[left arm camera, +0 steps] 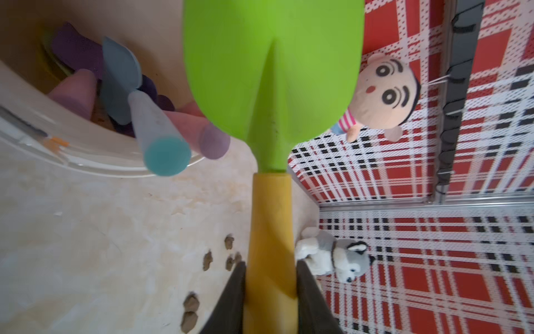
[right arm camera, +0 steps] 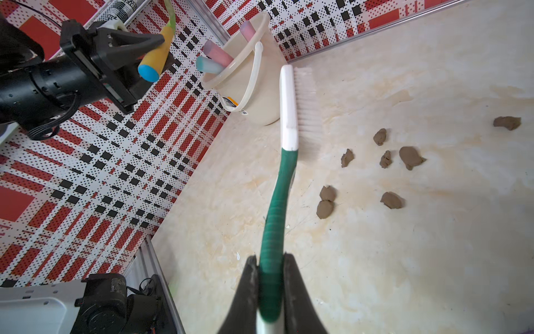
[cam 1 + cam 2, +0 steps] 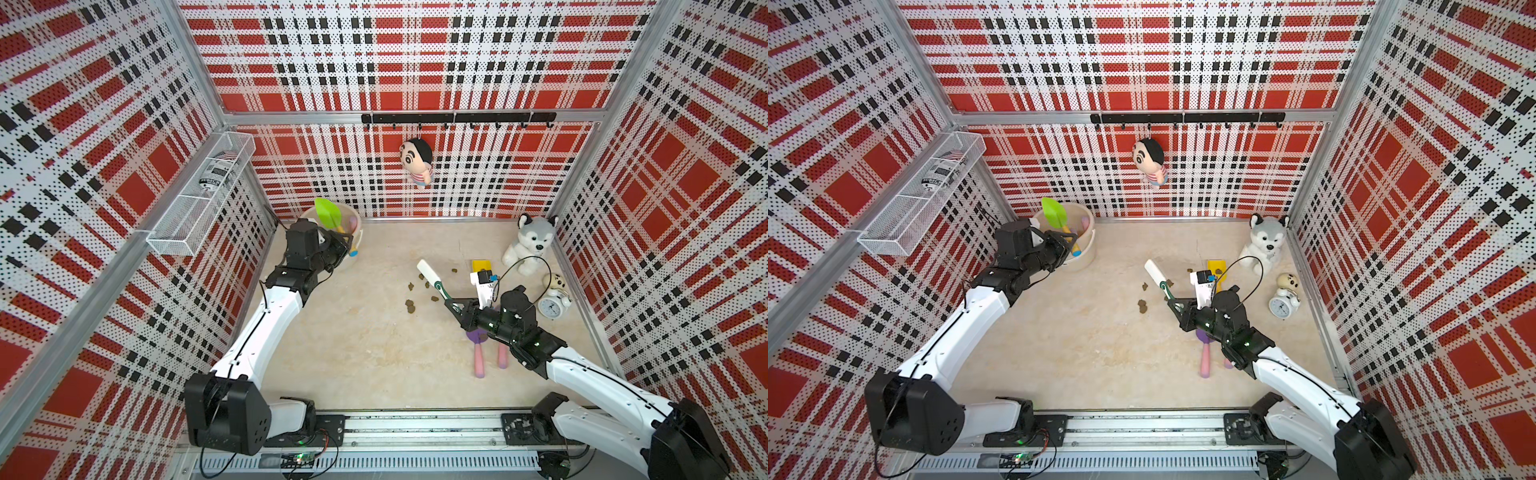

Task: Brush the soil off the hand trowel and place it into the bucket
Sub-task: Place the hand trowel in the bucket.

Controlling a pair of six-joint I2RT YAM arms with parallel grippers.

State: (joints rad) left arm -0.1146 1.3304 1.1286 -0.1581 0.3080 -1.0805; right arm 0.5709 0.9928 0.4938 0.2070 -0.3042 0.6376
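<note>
Now the left jaws clamp the trowel (image 1: 271, 72) by its yellow handle, blade beyond them above the bucket (image 3: 1087, 249); the right jaws clamp the brush (image 2: 289, 115). The tool handles (image 1: 167, 156) crowding the bucket may block the trowel, so it could fall outside.

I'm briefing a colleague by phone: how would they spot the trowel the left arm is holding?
Find the cream bucket in the back-left corner of the table. Right by it the left pincer grips the trowel: the only lime-green blade on a yellow handle, unlike the pink- and pale-blue-handled tools inside.
</note>
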